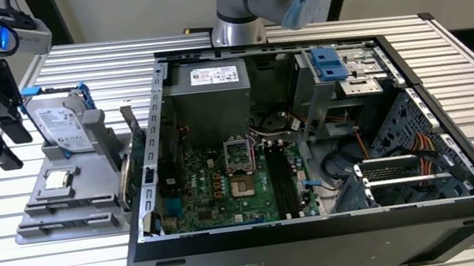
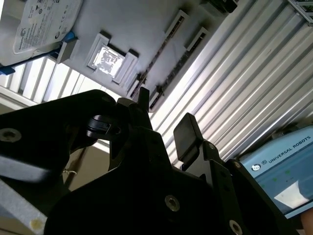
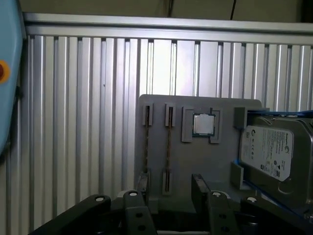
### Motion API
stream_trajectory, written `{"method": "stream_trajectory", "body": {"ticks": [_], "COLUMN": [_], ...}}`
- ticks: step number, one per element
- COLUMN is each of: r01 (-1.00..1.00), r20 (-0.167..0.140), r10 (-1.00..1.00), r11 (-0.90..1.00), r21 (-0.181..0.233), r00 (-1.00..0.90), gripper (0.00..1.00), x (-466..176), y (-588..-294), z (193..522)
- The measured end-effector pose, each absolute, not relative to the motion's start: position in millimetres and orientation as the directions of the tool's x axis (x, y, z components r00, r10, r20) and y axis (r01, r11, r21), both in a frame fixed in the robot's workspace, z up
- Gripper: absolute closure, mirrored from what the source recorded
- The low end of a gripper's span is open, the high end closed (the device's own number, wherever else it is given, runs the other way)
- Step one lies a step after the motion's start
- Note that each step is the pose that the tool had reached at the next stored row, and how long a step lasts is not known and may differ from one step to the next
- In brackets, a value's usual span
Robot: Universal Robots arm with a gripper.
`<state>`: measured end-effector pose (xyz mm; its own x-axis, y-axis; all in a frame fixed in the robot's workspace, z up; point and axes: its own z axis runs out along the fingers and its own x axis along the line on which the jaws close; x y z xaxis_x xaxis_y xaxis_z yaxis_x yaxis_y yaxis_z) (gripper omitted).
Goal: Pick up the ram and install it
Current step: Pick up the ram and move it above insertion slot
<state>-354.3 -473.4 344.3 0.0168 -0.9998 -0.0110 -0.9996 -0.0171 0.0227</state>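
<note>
Your open computer case [image 1: 326, 252] sits at the exterior view's right. Beside it, the grey holder [image 3: 195, 161] carries the white-labelled hard drive [image 3: 274, 152]. The gripper [image 3: 171, 193] hangs above the holder, fingers spread wide, empty. The ram [image 3: 168, 144] stands edge-on in a holder slot, untouched.

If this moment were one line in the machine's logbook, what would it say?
pincer: open, empty | ram: in gray holder slot, not gripped | computer case: open
</note>
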Motion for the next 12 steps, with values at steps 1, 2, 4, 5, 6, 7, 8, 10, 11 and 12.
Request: {"method": "stream_trajectory", "body": {"ticks": [1,2,4,5,6,7,8,10,11,12], "r01": [-1.000,-1.000,-1.000,-1.000,-1.000,-1.000,-1.000,-1.000,-1.000,-1.000], "r20": [-0.011,-0.011,-0.011,-0.011,-0.011,-0.010,-0.010,-0.010,-0.010,-0.010], "r10": [-1.000,-1.000,-1.000,-1.000,-1.000,-1.000,-1.000,-1.000,-1.000,-1.000], "r11": [-0.017,-0.017,-0.017,-0.017,-0.017,-0.017,-0.017,-0.017,-0.017,-0.017], "r21": [0.023,0.023,0.023,0.023,0.023,0.023,0.023,0.023,0.023,0.023], "r00": [0.017,0.017,0.017,0.017,0.017,0.017,0.017,0.017,0.017,0.017], "gripper": [0.00,0.00,0.00,0.00,0.00,0.00,0.00,0.00,0.00,0.00], "x": [-354.2,-354.3,-354.3,-354.3,-354.3,-354.3,-354.3,-354.2,-354.3,-354.3], "y": [-473.3,-473.3,-473.1,-473.0,-473.0,-472.9,-472.8,-472.7,-472.6,-472.6], "z": [343.7,343.1,342.0,341.4,340.9,340.4,339.8,338.7,338.1,337.5]}}
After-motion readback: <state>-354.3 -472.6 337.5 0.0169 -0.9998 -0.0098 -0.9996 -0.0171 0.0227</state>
